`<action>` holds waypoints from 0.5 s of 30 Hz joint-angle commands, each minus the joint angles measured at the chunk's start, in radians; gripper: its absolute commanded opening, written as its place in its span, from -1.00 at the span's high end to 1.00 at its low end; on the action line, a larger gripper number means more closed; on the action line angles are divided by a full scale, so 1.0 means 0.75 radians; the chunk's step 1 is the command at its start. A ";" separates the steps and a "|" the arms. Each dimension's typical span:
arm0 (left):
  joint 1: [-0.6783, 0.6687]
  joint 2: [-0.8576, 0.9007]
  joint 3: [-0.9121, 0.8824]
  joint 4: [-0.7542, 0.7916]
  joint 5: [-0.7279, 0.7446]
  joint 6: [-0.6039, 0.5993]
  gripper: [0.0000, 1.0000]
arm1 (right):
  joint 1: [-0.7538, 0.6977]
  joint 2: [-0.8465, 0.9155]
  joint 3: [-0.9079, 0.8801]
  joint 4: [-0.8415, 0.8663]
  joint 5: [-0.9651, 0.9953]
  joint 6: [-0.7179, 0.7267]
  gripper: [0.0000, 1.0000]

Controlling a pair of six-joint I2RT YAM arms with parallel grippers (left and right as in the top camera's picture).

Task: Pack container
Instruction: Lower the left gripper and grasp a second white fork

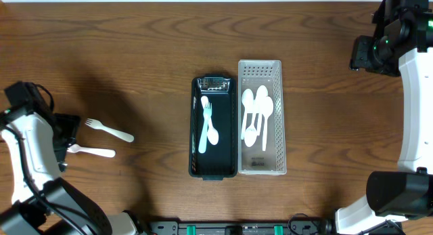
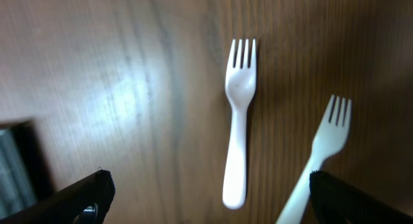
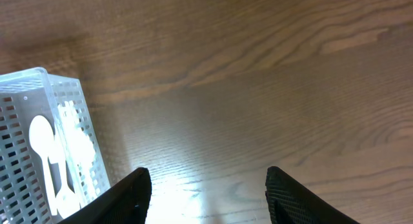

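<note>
Left gripper (image 2: 206, 199) hung wide open and empty, one fork (image 2: 237, 121) dead ahead between its jaws, second fork (image 2: 326, 143) close by one finger, so closing off-centre could've snagged both or skidded the flat handle across the tabletop (image 2: 129, 88).

A: In the left wrist view, we lose the handle end of the right-hand fork (image 2: 328, 139) behind a finger of the left gripper (image 2: 216, 198) and the bottom edge.

B: We also find that whole view soft. The dark-rimmed shape (image 2: 16, 169) at its left edge is too cut off for us to name.

A: From the right wrist, the bottom edge cuts the right gripper (image 3: 206, 201) fingers, and we see only a corner of the white basket (image 3: 61, 98).

B: Its spoons (image 3: 42, 137) overlap behind the perforated wall, so we cannot count them there.

A: Overhead, we cannot make out either gripper's jaws.
</note>
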 commanded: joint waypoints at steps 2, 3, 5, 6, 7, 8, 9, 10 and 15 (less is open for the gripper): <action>0.008 0.069 -0.094 0.125 0.026 -0.020 -0.96 | -0.003 -0.007 0.001 -0.010 0.008 -0.019 -0.20; 0.008 0.087 -0.102 0.149 0.026 -0.020 -0.96 | -0.003 -0.007 0.001 -0.013 0.008 -0.019 -0.20; 0.008 0.132 -0.104 0.190 0.026 -0.005 -0.96 | -0.003 -0.007 0.001 -0.019 0.008 -0.018 -0.20; 0.008 0.157 -0.104 0.213 0.026 0.002 -0.96 | -0.003 -0.007 0.001 -0.022 0.008 -0.018 -0.20; 0.008 0.176 -0.104 0.227 0.026 0.001 -0.96 | -0.004 -0.007 0.001 -0.024 0.008 -0.019 -0.20; 0.008 0.196 -0.104 0.238 0.026 0.001 -0.97 | -0.004 -0.007 0.001 -0.027 0.008 -0.019 -0.20; 0.008 0.219 -0.104 0.248 0.026 0.000 -0.97 | -0.004 -0.007 0.001 -0.030 0.008 -0.019 -0.20; 0.008 0.240 -0.104 0.253 0.027 -0.001 -0.97 | -0.004 -0.007 0.001 -0.032 0.008 -0.019 -0.19; 0.008 0.338 -0.104 0.288 0.027 -0.001 -0.97 | -0.004 -0.007 0.001 -0.032 0.009 -0.019 -0.20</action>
